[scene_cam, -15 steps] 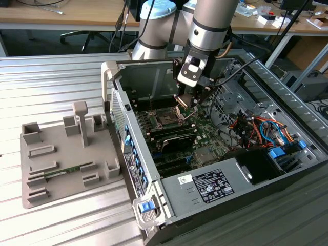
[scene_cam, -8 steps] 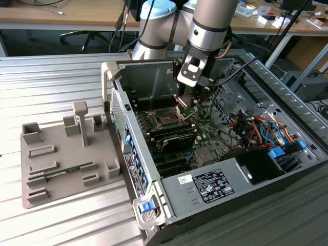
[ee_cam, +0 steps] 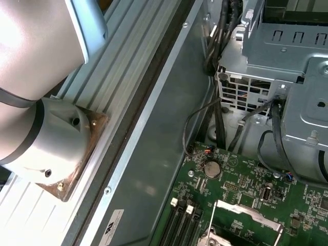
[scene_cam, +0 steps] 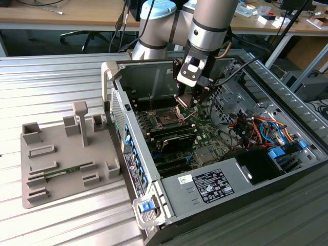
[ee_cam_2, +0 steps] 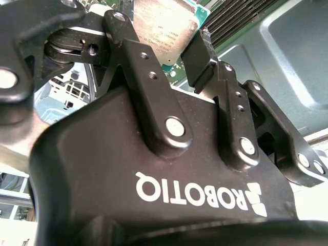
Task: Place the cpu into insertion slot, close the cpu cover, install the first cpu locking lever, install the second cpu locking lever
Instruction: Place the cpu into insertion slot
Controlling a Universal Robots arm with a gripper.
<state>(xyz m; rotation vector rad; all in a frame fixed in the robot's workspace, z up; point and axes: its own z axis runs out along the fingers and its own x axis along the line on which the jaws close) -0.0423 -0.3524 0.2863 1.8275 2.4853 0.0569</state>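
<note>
My gripper [scene_cam: 185,102] hangs inside the open computer case, just above and to the exterior view's right of the insertion slot [scene_cam: 167,119], a black square socket with a silver rim on the green board. In the second wrist view the gripper [ee_cam_2: 163,43] is shut on the cpu [ee_cam_2: 166,20], a flat chip with a silver-grey top and green edge, pinched between the two black fingers [ee_cam_2: 201,60]. The chip shows tilted under the fingers as a small tan square [scene_cam: 182,100]. The cpu cover [ee_cam: 246,212], a silver frame, appears at the edge of the first wrist view.
The case wall [scene_cam: 123,110] stands to the exterior view's left of the socket. Long black memory slots [scene_cam: 177,138] lie in front of it. Cable bundles [scene_cam: 251,128] and a drive cage [ee_cam: 287,46] crowd the other side. A grey fixture tray [scene_cam: 61,154] lies on the metal table outside the case.
</note>
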